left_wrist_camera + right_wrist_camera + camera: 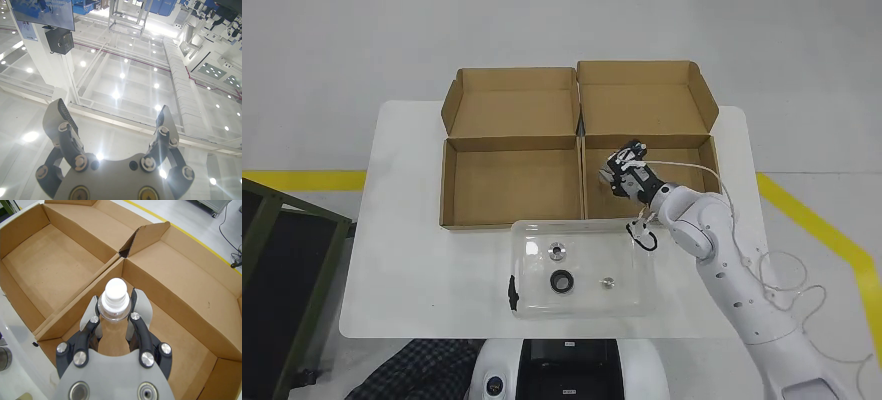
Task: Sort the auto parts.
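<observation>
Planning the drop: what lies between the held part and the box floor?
Nothing: the right wrist view shows bare box floor around the part.

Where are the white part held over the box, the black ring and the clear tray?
white part (115,289), right wrist view, on its round cap.
black ring (554,282), top view, on its dark rim.
clear tray (592,250), top view, on its bare floor.

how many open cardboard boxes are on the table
2. One brown open cardboard box sits on the table's left half; the other adjoins it on the right, below the right gripper, which is shut on a white-capped clear part.
</observation>
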